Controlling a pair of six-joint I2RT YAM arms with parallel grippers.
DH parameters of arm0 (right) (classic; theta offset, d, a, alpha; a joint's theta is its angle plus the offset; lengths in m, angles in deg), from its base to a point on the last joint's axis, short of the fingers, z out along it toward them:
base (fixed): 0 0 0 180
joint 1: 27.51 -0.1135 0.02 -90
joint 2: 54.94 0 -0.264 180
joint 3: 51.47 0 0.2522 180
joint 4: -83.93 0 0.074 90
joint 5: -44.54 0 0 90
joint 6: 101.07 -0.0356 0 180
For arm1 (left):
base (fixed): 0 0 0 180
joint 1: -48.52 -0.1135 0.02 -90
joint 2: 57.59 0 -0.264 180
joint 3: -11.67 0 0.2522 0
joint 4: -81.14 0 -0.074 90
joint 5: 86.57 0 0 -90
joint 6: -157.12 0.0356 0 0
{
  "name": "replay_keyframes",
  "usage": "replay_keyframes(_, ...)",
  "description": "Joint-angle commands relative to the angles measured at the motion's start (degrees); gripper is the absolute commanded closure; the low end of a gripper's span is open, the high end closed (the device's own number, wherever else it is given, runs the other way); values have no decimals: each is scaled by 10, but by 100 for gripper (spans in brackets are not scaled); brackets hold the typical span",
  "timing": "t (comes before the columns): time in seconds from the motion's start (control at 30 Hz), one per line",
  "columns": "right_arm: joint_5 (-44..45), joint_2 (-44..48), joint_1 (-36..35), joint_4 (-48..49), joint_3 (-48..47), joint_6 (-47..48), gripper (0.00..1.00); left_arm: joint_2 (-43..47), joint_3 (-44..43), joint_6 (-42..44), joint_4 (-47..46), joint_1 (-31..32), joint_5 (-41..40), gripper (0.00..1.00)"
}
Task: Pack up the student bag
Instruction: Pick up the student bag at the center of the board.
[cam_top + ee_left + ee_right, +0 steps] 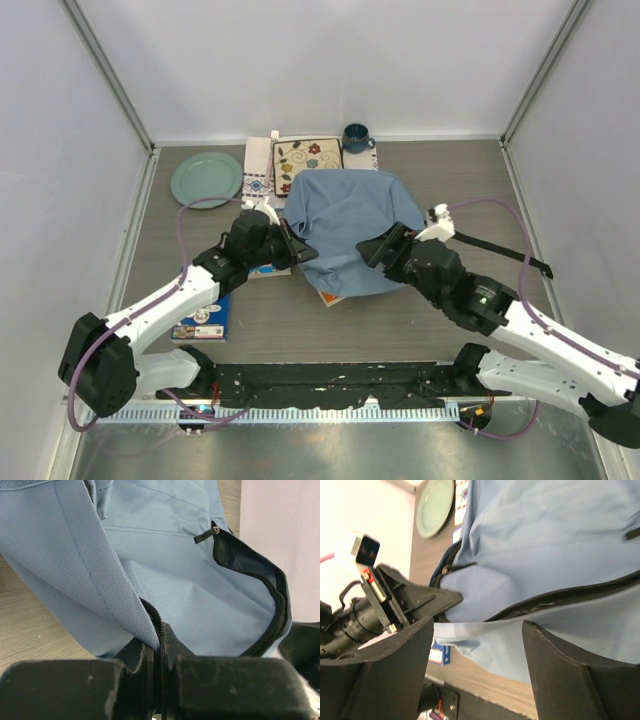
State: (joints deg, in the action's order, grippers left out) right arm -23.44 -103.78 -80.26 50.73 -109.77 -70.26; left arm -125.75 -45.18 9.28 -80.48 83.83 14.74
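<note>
- At the far left a green plate sat near the back wall, and a blue-covered book lay nearer the arms, both well apart from the work.
- The left gripper was clamped fully shut on a fold of the student bag at its left edge. The left wrist view showed the blue cloth pinched tight between the fingers.
- The bag itself lay slumped mid-table, just in front of the embroidered mat (an orange-edged book peeked out from under its near side). Its dark zipper opening gaped partway.
- The right gripper stood with its jaws wide apart and held nothing. The bag's right edge lay between the fingers, but whether either pad touched the cloth could not be told.
- The step looked like spreading the bag's mouth. To do it well, the left pinch should stay firm while the right closes on the opposite zipper lip, not the outer panel. Then both should draw apart gently so the thin fabric does not slip.
- On the right a black strap trailed toward the wall, and it is best kept from under the right arm.
</note>
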Motion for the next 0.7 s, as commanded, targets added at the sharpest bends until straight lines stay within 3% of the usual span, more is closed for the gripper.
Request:
replay_keyframes(0.0, 164, 63, 31, -102, -71, 68, 23, 0, -71, 48, 13, 0, -37, 100)
replay_keyframes(0.13, 270, 66, 62, -211, -107, 76, 23, -5, -128, 82, 6, -10, -42, 100)
replay_keyframes(0.27, 273, 31, 123, -248, -114, 82, 23, -21, -202, 114, 33, -18, -54, 100)
replay_keyframes(0.43, 157, -2, 254, -224, -76, 109, 23, -33, -265, 141, 53, -31, -73, 100)
replay_keyframes(0.53, 30, -22, 323, -168, -20, 125, 24, -30, -266, 141, 50, -37, -73, 100)
replay_keyframes(0.57, -19, -28, 336, -150, 6, 133, 25, -28, -266, 140, 52, -38, -69, 100)
replay_keyframes(0.67, -43, -77, 349, -107, 23, 147, 26, -17, -258, 144, 38, -39, -52, 100)
